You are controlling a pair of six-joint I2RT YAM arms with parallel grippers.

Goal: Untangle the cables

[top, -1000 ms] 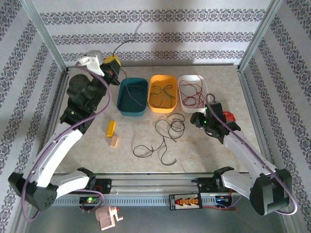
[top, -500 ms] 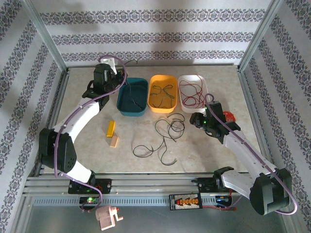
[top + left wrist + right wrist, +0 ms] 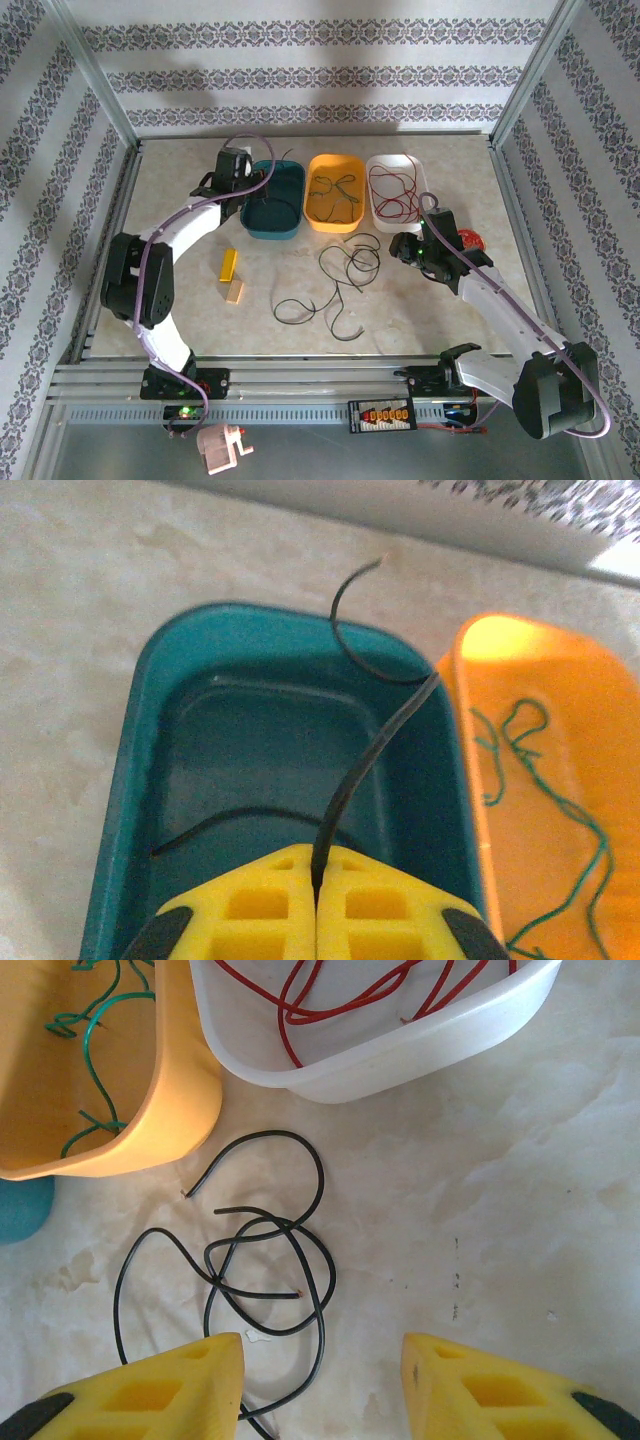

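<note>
Left fingers (image 3: 270, 905) pinch one black cable (image 3: 372, 755) over the teal bin (image 3: 128, 745); right fingers (image 3: 185, 1385) hang spread.
The pinched strand rises from between the pressed-together yellow tips, and its free end curls past the bin's far rim. The right fingers hover apart above the tangled black cables (image 3: 268, 1228), which lie on the worktop (image 3: 500, 1210) just beside the bins. A green cable (image 3: 556, 798) lies in the orange bin (image 3: 175, 1090), and a red cable (image 3: 345, 1002) in the white bin (image 3: 400, 1050).
</note>
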